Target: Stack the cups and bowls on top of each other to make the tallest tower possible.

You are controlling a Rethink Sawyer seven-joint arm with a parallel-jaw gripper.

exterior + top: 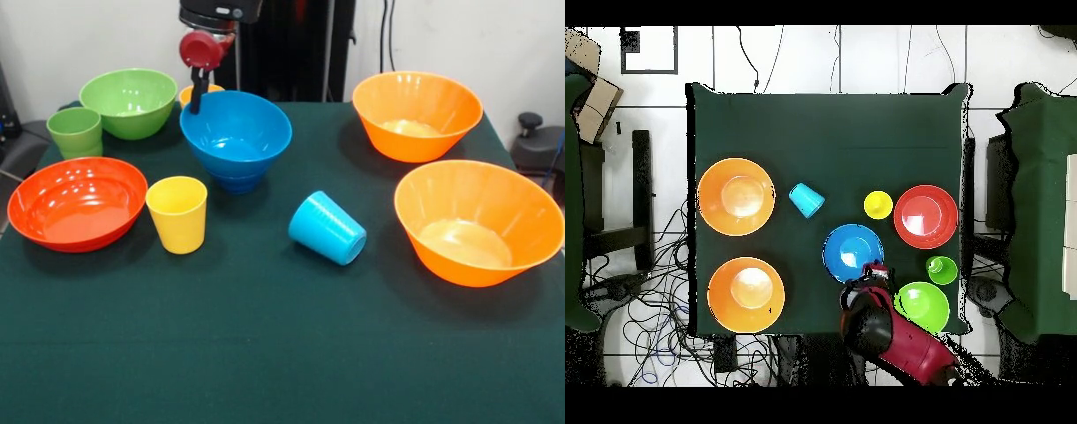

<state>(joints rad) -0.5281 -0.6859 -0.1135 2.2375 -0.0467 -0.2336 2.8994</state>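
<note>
My table (265, 353) has a dark green cloth on it. White wall (441, 35) behind me, white tiled floor (815, 60) all around, and loose cables (655, 320) tangled beside the table.

The red-orange bowl (77, 202), at nine o'clock in the front view, is smooth glossy plastic with bright highlights; so are the two large orange bowls (478, 221) at three o'clock and the yellow cup (177, 214). The dark green table cover (265, 353) looks like matt cloth.
</note>
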